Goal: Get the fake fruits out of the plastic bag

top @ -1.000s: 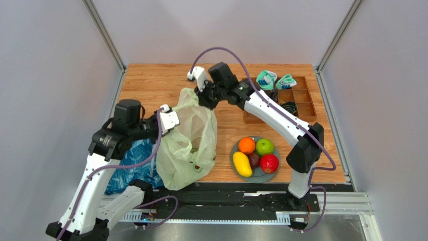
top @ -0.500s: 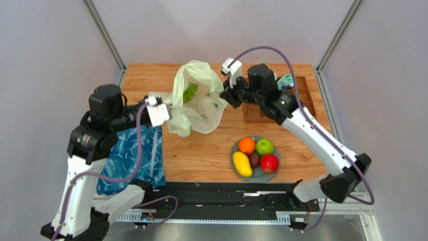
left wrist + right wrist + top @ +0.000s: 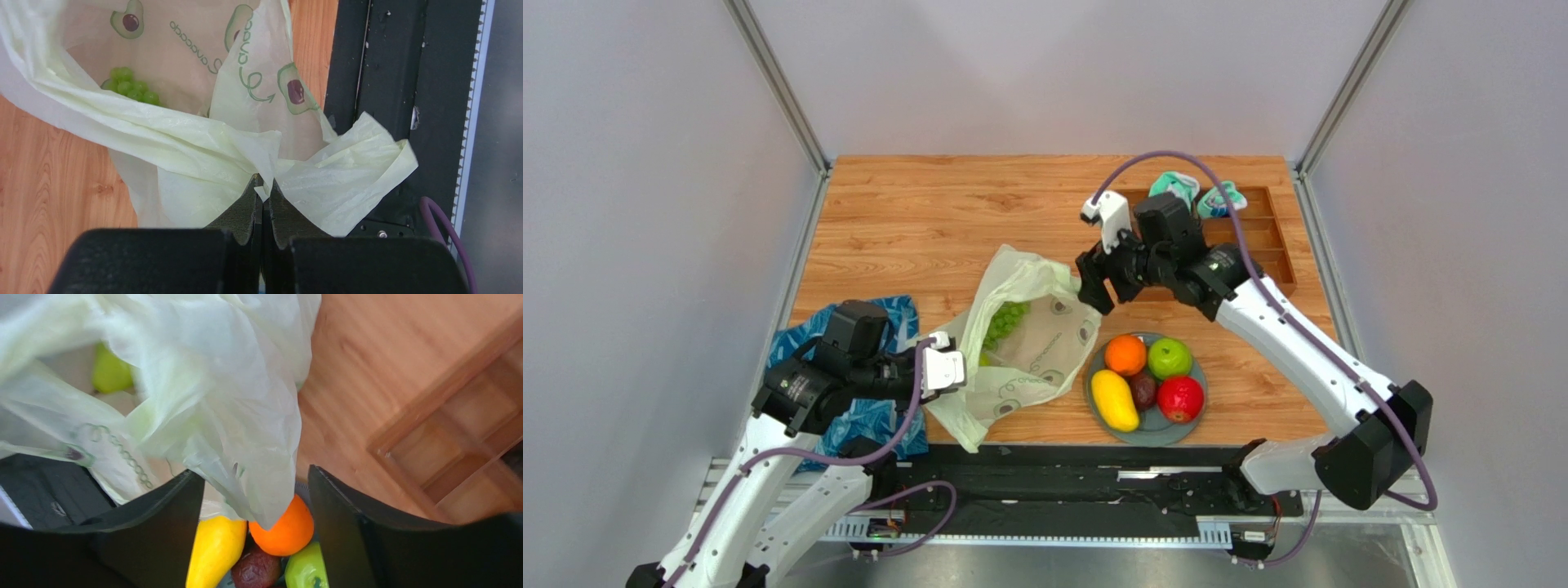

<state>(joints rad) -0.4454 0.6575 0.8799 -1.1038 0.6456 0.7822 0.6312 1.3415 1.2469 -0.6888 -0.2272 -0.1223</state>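
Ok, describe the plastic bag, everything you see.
The plastic bag is thin, crinkly, translucent pale yellow-green film with avocado prints. It lies slumped on the wooden table, its edge beside the fruit plate, a green grape bunch showing through. The left jaws are shut on a gathered fold; the open right jaws straddle loose film.

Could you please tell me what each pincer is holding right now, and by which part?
The left pincer is shut on a bunched fold at the left edge of the plastic bag. The right pincer is open, holding nothing.
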